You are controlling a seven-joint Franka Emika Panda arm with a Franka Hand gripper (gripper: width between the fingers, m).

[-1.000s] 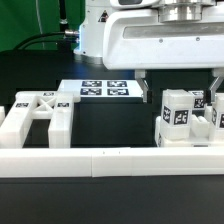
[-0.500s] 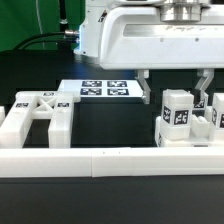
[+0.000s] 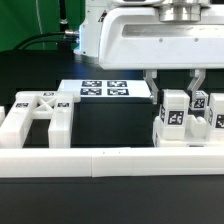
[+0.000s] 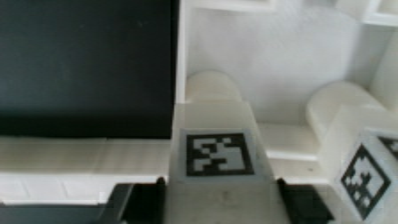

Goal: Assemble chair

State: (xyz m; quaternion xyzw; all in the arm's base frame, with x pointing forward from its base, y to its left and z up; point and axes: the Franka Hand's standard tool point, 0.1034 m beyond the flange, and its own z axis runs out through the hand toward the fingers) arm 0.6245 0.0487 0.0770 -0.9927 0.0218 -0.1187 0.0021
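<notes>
An upright white chair leg (image 3: 176, 113) with a square tag stands among other white chair parts at the exterior view's right. My gripper (image 3: 174, 90) has come down over its top, one finger on each side. In the wrist view the leg (image 4: 221, 120) fills the gap of the gripper (image 4: 222, 203), and the dark fingers (image 4: 157, 202) lie against its sides with no gap showing. A second tagged leg (image 4: 361, 135) stands close beside it, also seen as a tagged leg (image 3: 201, 104) just past the held one.
A large white chair panel (image 3: 38, 112) with openings lies at the exterior view's left. The marker board (image 3: 105, 89) lies flat behind the middle. A long low white border wall (image 3: 100, 161) runs along the front. Black table surface (image 4: 89, 60) lies beside the legs.
The fingers have drawn inward from a wide spread until they flank the leg tightly. The arm itself has hardly moved, and the chair parts at the right have shifted slightly left.
</notes>
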